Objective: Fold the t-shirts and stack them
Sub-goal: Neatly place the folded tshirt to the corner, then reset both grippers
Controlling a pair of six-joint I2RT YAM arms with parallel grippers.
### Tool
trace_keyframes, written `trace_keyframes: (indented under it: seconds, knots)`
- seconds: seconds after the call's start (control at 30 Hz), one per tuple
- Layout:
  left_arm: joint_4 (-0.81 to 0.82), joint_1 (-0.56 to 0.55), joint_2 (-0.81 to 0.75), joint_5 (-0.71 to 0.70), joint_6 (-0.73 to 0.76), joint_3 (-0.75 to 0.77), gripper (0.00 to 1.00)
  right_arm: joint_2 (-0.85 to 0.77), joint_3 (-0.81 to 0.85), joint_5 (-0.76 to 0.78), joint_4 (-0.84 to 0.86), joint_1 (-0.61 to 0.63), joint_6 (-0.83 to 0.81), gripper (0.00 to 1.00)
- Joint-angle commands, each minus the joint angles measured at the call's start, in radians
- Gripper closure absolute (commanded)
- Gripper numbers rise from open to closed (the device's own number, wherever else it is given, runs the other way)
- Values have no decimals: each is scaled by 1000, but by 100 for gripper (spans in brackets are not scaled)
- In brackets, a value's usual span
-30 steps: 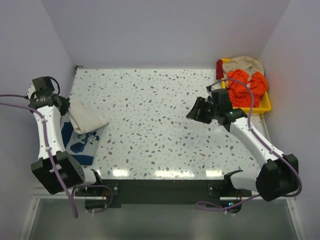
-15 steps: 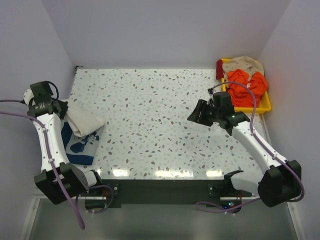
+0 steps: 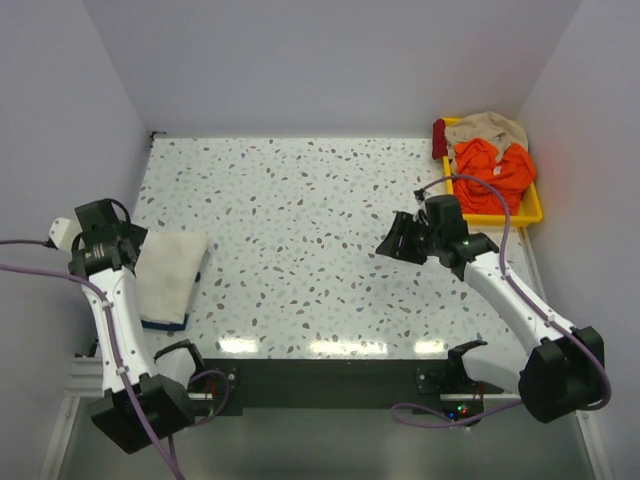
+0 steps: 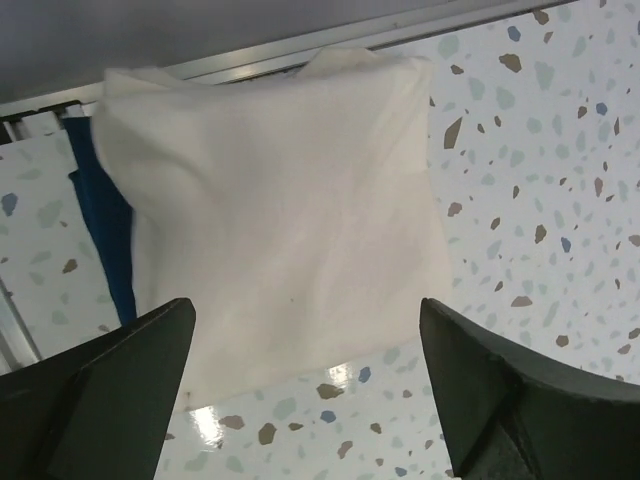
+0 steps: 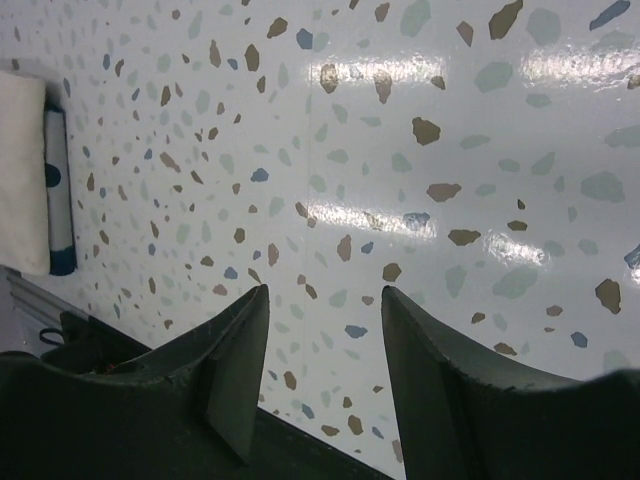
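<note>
The cream t-shirt (image 3: 170,275) lies folded flat at the table's left edge, on top of the navy t-shirt (image 3: 165,323), of which only a thin strip shows. In the left wrist view the cream t-shirt (image 4: 280,190) fills the middle, with the navy t-shirt (image 4: 105,230) peeking out at its left. My left gripper (image 3: 118,250) hovers over the stack's left side. Its jaws (image 4: 307,305) are wide open and hold nothing. My right gripper (image 3: 400,240) hangs open and empty over bare table at centre right (image 5: 323,292). The stack (image 5: 20,170) shows far off in the right wrist view.
A yellow tray (image 3: 530,212) at the back right corner holds orange cloth (image 3: 490,170), beige cloth (image 3: 490,128) and a dark red piece (image 3: 439,138). Walls close in on the left, back and right. The speckled tabletop (image 3: 300,230) lies between the arms.
My left gripper has opened and let go of the cream t-shirt, which now lies flat over the navy one. The left arm has drawn toward the near edge. The right gripper dropped slightly.
</note>
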Motion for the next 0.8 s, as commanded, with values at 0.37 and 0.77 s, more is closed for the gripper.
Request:
trace_keyframes:
  seconds: [0.37, 0.77]
  knots:
    - [106, 5, -91, 91, 106, -61, 0, -37, -27, -28, 16, 8, -25, 46]
    - [310, -582, 40, 53, -31, -116, 0, -77, -41, 3, 65, 8, -33, 17]
